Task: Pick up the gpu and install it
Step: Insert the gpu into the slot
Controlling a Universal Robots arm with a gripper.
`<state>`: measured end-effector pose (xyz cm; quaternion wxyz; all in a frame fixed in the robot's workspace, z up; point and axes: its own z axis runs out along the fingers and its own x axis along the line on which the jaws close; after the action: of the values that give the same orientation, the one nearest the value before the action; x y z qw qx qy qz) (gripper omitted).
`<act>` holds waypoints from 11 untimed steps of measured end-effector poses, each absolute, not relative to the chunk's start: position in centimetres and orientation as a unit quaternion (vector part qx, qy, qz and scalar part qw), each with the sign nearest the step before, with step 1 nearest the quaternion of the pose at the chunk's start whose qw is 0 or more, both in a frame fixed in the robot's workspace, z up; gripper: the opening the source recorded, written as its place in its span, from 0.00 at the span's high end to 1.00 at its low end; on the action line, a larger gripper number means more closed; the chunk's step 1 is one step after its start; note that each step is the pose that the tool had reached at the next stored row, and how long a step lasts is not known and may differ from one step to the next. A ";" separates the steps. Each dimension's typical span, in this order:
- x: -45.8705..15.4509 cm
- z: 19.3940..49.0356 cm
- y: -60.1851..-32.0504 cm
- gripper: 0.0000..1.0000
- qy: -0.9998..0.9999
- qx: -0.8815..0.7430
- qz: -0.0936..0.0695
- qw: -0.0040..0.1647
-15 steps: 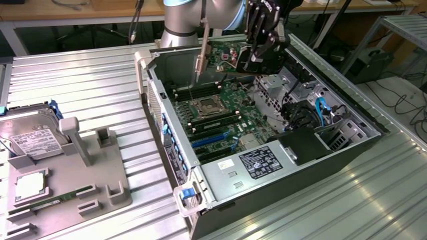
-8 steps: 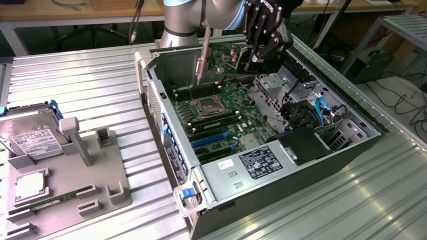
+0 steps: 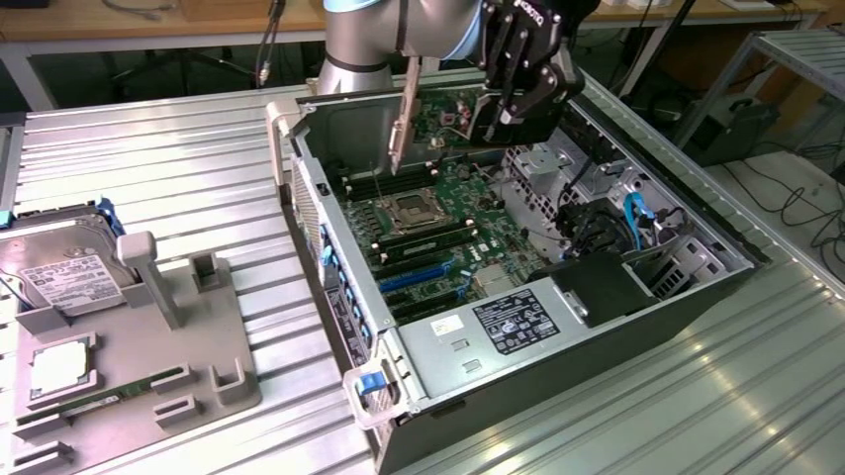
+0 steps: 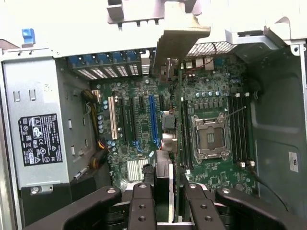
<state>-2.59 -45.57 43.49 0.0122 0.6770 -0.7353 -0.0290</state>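
The hand [image 4: 166, 194], clamped on the gpu [image 4: 178, 48], holds it edge-down over the case [image 3: 581, 396] near 12 o'clock in the exterior view, mid-carry it seems, and seating likely calls for aligning it over a blue slot [image 4: 153, 112].

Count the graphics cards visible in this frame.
1. The gpu is clamped edge-on in the gripper, above the motherboard of the open case. The parts tray at the exterior view's left is cut off, so another could be hidden.
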 end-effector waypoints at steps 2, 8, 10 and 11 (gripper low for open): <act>-2.6 43.5 -45.6 0.72 -0.723 0.690 -0.029 0.013; -2.6 43.4 -45.6 0.72 -0.694 0.720 -0.028 0.014; -2.6 43.4 -45.6 0.72 -0.687 0.726 -0.028 0.014; -2.6 43.4 -45.6 0.72 -0.685 0.728 -0.028 0.014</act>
<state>-2.58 -45.58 43.43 0.0138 0.7281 -0.6847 -0.0276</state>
